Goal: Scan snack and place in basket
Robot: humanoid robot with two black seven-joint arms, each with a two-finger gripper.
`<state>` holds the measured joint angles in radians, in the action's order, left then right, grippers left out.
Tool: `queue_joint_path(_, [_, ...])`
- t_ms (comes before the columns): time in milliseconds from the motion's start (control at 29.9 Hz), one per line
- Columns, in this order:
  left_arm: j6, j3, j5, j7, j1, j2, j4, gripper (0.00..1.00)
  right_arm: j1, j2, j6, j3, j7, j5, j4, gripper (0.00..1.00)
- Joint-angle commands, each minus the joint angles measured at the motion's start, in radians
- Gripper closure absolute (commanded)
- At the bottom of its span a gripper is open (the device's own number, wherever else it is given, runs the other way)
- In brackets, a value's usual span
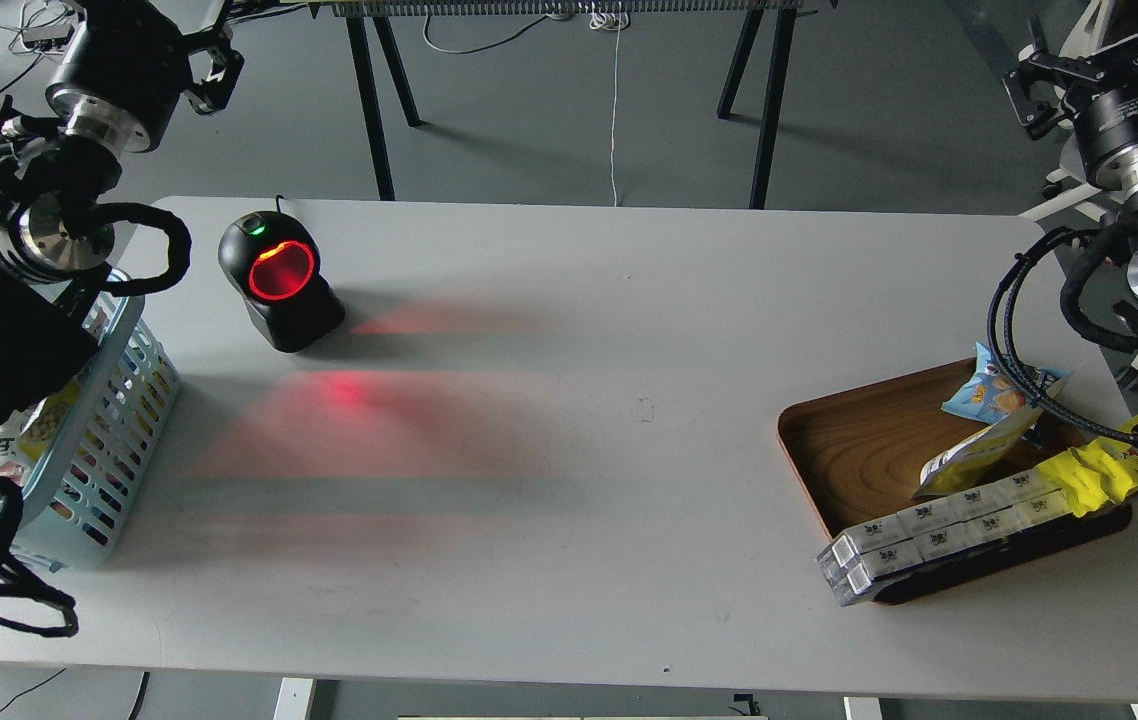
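The light blue basket (pixel 119 400) stands at the table's left edge, half hidden behind my left arm. A yellow and white snack pouch (pixel 47 428) with round beige beans lies inside it among other packets. A similar yellow and white pouch (pixel 974 455) leans in the brown wooden tray (pixel 849 440) at the right. My left gripper (pixel 144 40) is raised at the top left, above and behind the basket. Its fingers are cut off by the frame edge and nothing shows in it. My right gripper (pixel 1119 50) is raised at the top right, its fingers indistinct.
A black scanner (pixel 279 285) glows red at the back left and throws red light on the table. The tray also holds a small blue chip bag (pixel 994 385), a long yellow wrapper (pixel 1114 465) and a white box row (pixel 939 535). Black cables (pixel 1024 370) hang over the tray.
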<state>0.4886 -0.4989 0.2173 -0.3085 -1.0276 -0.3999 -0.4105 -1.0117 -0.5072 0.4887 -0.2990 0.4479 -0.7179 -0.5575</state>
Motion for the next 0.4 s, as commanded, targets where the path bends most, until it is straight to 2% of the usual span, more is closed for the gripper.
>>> queue_joint_path(0, [0.000, -0.029, 0.005, 0.000, 0.034, -0.016, -0.047, 0.09, 0.002, -0.001, 0.000, -0.020, 0.000, 0.001, -0.002, 0.01])
queue_joint_path(167, [0.000, -0.085, 0.008, 0.000, 0.080, -0.014, -0.053, 0.07, -0.002, 0.001, 0.000, -0.019, 0.000, 0.003, -0.005, 0.01])
queue_joint_path(368, [0.000, -0.089, 0.010, -0.003, 0.084, -0.014, -0.053, 0.06, -0.005, 0.001, 0.000, -0.017, 0.005, 0.005, -0.002, 0.01])
